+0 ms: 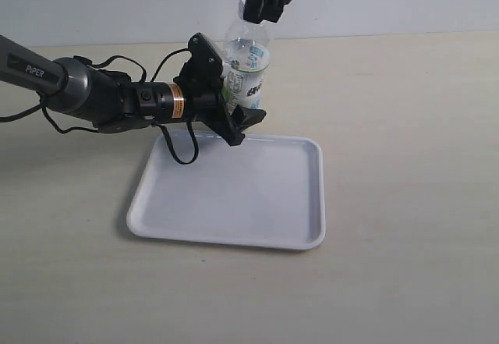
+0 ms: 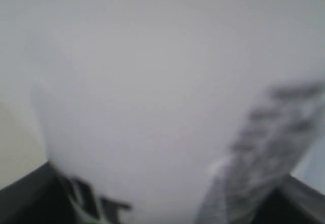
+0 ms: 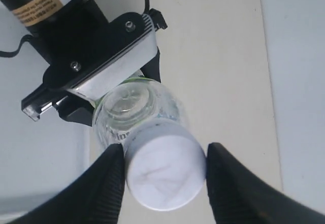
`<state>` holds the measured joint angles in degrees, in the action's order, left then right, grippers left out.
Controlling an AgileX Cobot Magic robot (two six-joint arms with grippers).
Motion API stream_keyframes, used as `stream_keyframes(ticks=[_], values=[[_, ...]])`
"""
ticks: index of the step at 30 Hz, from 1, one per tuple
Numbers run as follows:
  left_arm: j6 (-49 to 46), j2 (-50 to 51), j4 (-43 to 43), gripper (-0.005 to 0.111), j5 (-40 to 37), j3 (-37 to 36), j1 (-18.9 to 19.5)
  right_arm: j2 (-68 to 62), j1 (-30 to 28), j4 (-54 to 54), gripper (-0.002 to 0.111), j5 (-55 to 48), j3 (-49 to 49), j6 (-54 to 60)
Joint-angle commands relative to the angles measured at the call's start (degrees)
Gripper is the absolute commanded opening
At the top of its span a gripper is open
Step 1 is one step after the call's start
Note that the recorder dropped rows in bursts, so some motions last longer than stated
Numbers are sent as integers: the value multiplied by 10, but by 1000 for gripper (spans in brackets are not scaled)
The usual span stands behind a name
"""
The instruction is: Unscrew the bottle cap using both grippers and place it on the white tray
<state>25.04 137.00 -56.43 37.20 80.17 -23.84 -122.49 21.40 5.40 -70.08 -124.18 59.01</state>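
Observation:
My left gripper (image 1: 231, 86) is shut on the labelled body of the clear bottle (image 1: 248, 67) and holds it upright just beyond the far rim of the white tray (image 1: 234, 196). The left wrist view is filled by the blurred bottle (image 2: 152, 92). From above, my right gripper (image 1: 261, 5) comes down onto the bottle's top. Its two black fingers (image 3: 104, 183) press on either side of the white bottle cap (image 3: 165, 170). The cap sits on the bottle's neck (image 3: 127, 102). In the exterior view the fingers hide the cap.
The beige tabletop (image 1: 405, 125) surrounds the tray, and a pale wall (image 1: 390, 1) rises behind it. Black cables (image 1: 175, 137) loop from the left arm (image 1: 93, 94) over the tray's far left corner.

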Motion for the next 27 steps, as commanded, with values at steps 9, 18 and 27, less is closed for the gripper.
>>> stream_keyframes(ticks=[9,18,27], values=[[11,-3,2,0,-7,-1,-1,6,6,35,0,1,-2,227],[22,-3,0,0,-7,-1,-1,6,6,35,0,1,-2,339],[21,-3,0,0,-7,-1,-1,30,6,39,30,1,-2,314]])
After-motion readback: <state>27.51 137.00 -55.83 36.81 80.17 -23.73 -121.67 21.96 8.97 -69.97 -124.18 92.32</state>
